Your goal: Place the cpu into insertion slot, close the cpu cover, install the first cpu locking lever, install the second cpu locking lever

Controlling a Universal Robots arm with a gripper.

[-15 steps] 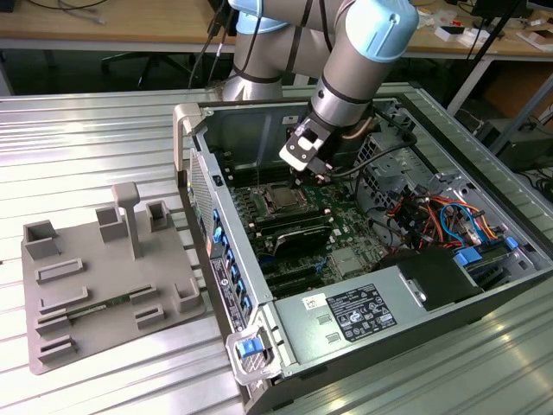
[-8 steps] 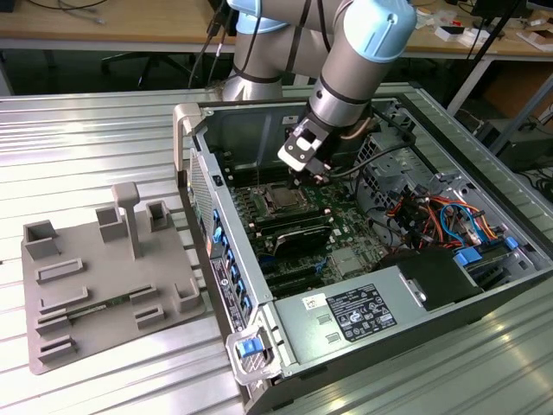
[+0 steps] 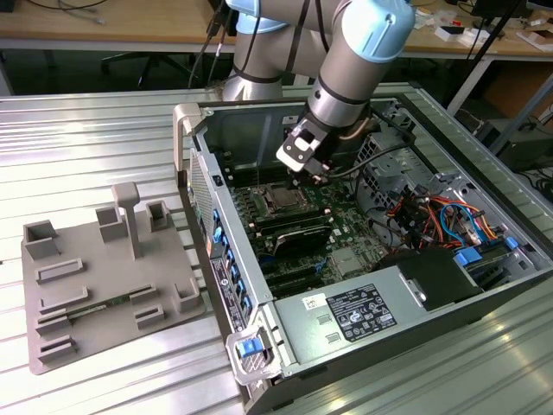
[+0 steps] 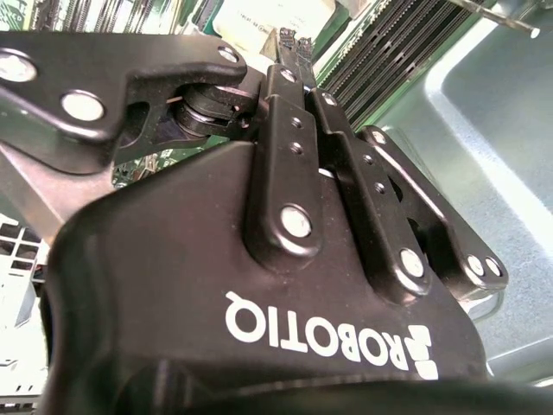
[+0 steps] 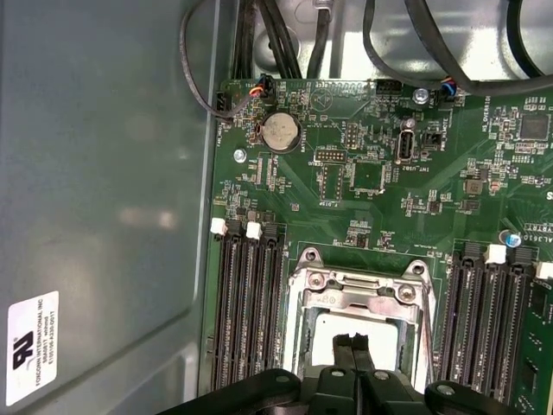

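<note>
1. The gripper has its two black fingers pressed together with no gap at the tips, and nothing shows pinched between them. In the second wrist view the gripper has its finger links lying side by side as well.
2. The fingertips hang directly over the cpu, whose pale metal top shows through a square cut-out. Whether they touch it cannot be told.
3. The cpu cover lies flat around the cpu, its silvery frame resting over the insertion slot.
4. Long black memory slots flank the socket on both sides.
5. Farther out on the green circuit board sits a round coin battery, with black cables beyond the board's edge.
6. In the exterior view the arm reaches down into the open computer case. A grey fixture tray lies just beside the case, toward the exterior view's left, on a ribbed metal table.
</note>
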